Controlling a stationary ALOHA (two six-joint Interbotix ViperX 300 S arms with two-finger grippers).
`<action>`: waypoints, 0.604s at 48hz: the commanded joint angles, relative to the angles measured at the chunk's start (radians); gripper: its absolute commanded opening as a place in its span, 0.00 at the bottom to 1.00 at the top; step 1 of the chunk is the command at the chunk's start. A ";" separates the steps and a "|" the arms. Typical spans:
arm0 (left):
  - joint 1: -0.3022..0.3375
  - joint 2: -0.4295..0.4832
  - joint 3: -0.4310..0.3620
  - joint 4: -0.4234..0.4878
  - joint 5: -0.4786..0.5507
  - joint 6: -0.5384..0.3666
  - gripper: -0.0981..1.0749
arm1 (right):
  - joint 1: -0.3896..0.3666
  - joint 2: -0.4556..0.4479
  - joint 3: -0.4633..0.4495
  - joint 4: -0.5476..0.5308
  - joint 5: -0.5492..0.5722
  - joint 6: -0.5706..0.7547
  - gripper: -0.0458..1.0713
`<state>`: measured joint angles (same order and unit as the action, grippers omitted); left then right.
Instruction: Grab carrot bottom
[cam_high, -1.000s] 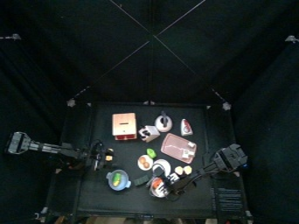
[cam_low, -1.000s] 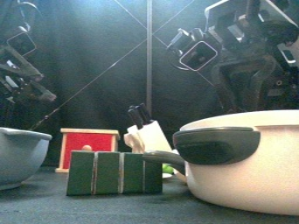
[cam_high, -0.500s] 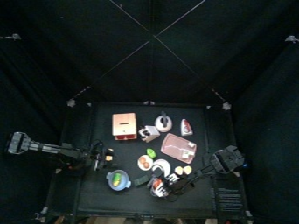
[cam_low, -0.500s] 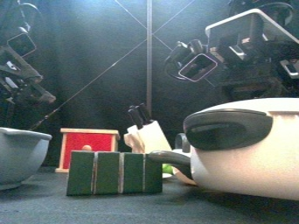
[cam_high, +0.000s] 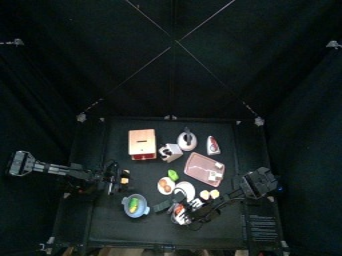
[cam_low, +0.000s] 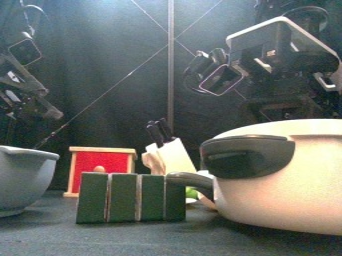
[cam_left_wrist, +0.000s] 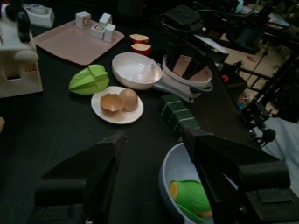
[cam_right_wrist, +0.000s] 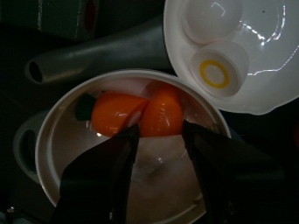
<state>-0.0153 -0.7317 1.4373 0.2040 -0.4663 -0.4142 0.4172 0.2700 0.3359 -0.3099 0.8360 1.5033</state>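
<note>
Two stubby orange carrot pieces lie side by side in a white pot (cam_right_wrist: 70, 188). One piece (cam_right_wrist: 117, 114) has a green end; the other carrot piece (cam_right_wrist: 165, 112) is plain. My right gripper (cam_right_wrist: 162, 138) hangs open just above them, a jaw on either side of the plain piece, touching nothing. In the top view the right gripper (cam_high: 185, 209) is over the pot (cam_high: 189, 213) at the table's front. In the front view the pot (cam_low: 287, 175) fills the right side and hides the carrot. My left gripper (cam_left_wrist: 152, 150) rests open at the table's left.
A white dish (cam_right_wrist: 263, 52) with a toy egg and a grey pan handle (cam_right_wrist: 100, 52) lie beside the pot. Green blocks (cam_low: 131, 197), a red box (cam_low: 100, 165), a grey bowl (cam_low: 20, 178), a plate of food (cam_left_wrist: 117, 105) and a pink tray (cam_left_wrist: 70, 42) crowd the table.
The right arm has shifted left and lower over the pot. The pot looks rocked and resettled in the front view. The left arm has not moved.
</note>
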 joint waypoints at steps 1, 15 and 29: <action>0.000 0.003 -0.012 0.000 -0.003 0.000 0.86 | -0.018 -0.005 -0.008 -0.003 -0.003 0.002 0.74; 0.002 0.002 -0.012 0.000 -0.003 0.000 0.86 | -0.018 -0.026 -0.018 -0.003 0.012 0.000 0.62; 0.000 0.002 -0.012 0.000 -0.003 0.000 0.86 | -0.012 -0.089 -0.069 -0.020 0.147 -0.002 0.62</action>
<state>-0.0153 -0.7302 1.4358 0.2040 -0.4648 -0.4142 0.4096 0.2393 0.3037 -0.3191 0.9434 1.5018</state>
